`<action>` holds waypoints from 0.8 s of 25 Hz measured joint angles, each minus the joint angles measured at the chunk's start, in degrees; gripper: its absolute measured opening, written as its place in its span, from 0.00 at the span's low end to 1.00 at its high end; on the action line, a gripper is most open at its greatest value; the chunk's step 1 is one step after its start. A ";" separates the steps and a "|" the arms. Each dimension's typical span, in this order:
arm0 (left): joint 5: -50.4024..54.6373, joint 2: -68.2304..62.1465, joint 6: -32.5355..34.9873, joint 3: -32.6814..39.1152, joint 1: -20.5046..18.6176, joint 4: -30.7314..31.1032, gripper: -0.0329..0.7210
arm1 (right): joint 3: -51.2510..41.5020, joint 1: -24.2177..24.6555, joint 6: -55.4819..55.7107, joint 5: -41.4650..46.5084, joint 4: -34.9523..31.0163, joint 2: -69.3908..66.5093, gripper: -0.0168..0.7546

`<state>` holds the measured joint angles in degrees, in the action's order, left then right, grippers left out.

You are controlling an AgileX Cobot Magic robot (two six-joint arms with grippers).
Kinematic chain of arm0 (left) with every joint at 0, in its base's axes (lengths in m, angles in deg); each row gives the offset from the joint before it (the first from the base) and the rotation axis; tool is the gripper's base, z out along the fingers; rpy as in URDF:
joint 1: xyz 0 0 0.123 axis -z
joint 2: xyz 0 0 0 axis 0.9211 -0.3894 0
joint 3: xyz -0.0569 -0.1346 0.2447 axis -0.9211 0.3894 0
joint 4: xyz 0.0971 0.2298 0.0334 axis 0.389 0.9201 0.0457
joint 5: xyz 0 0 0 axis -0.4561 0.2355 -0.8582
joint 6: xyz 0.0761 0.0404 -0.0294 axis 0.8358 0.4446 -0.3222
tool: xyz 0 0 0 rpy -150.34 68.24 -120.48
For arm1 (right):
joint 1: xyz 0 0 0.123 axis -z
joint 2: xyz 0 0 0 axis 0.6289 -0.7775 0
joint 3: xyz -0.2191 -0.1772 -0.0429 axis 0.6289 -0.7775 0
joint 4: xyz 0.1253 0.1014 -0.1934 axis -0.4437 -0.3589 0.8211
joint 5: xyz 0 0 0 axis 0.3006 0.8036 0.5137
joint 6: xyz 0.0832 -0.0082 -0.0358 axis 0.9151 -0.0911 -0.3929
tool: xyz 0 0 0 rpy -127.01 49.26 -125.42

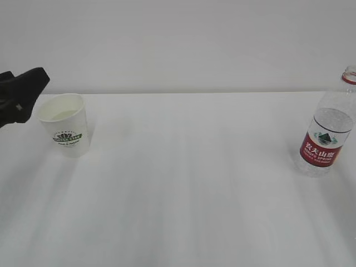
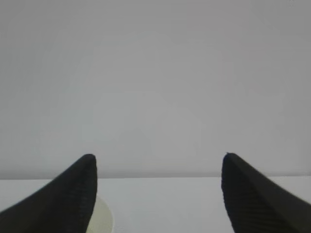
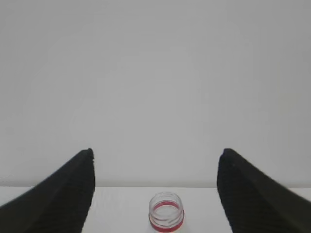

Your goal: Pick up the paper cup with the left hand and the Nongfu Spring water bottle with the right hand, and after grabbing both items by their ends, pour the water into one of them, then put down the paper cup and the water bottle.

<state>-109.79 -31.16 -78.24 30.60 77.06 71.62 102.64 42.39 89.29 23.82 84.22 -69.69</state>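
Paper cup (image 1: 64,124) stands upright on the white desk (image 1: 189,183), at about 9 o'clock in the exterior view, near the left edge. White, tapered, rolled rim, round green-and-dark logo facing the camera. Interior pale; a slight pale-green tint low inside, cannot tell whether liquid is present.

Left hand (image 1: 21,93) sits at about 10 o'clock of the cup, dark and partly cut off by the frame edge, its tip just beside the cup's rim; contact cannot be judged from here. In the left wrist view the left hand's (image 2: 158,194) jaws stand wide apart with nothing between them; a sliver of the cup's rim (image 2: 103,216) shows at 7 o'clock, just inside the left finger, not gripped.

Nongfu Spring water bottle (image 1: 329,125) stands upright at about 3 o'clock in the exterior view, well apart from the cup, clear and ribbed, red label with white characters, red neck ring, top cut off by the frame. No cap visible on it from above.

Right wrist view: the bottle's open mouth (image 3: 166,217) sits at 6 o'clock, centred low between the fingers. Right hand (image 3: 155,194) jaws spread wide, holding nothing, clear of the bottle on both sides.

Plain pale wall (image 1: 178,39) behind the desk.
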 joint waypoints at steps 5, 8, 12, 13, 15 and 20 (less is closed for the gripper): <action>1.30 3.73 -0.35 0.00 0.00 0.00 0.82 | 0.00 0.00 0.00 6.57 0.14 7.06 0.79; 3.30 6.23 -0.47 0.11 0.00 0.00 0.82 | 0.04 0.00 0.00 10.17 0.18 10.61 0.79; 6.15 9.79 -0.57 0.18 0.00 0.00 0.81 | 0.04 0.00 0.00 14.38 0.18 14.77 0.79; 6.82 10.80 -0.57 0.18 0.00 0.00 0.81 | 0.04 0.00 0.00 15.44 0.18 16.01 0.79; 8.52 12.82 -0.57 0.18 0.00 0.00 0.81 | 0.04 0.00 0.00 17.51 0.18 18.50 0.79; 13.28 20.09 -0.57 0.18 0.00 0.00 0.81 | 0.27 0.00 0.04 23.38 0.18 23.91 0.79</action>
<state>-96.51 -11.07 -78.81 30.78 77.06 71.62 102.91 42.39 89.33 47.20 84.40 -45.79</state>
